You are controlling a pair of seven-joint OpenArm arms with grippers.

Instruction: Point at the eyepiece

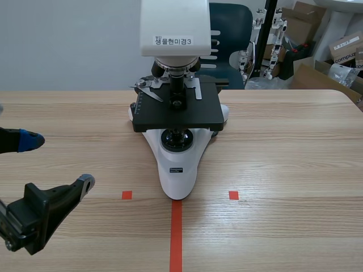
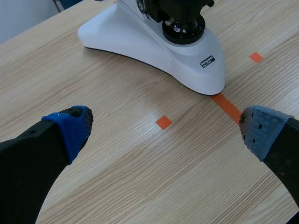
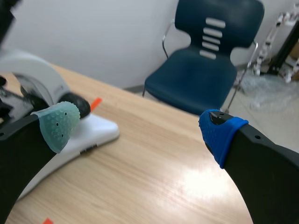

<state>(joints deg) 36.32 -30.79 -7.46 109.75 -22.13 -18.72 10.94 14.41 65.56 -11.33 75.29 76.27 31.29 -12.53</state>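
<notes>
Left end effector point(image 1: 57, 161) spread wide, low over worktop point(image 1: 283, 158), at 8 o'clock from microscope point(image 1: 178, 113). Right end effector point(image 3: 138, 130) likewise wide apart, microscope base at its 10 o'clock, blue chair point(image 3: 205, 60) at 12 o'clock. Eyepiece not discernible: white head point(image 1: 174, 25) above stage cut off by scene view's edge.

One microscope point(image 1: 178, 164), one blue chair point(image 1: 229, 22), one table point(image 1: 283, 158), two pincers: left pincer point(image 2: 166, 128), right pincer point(image 3: 138, 128)
</notes>
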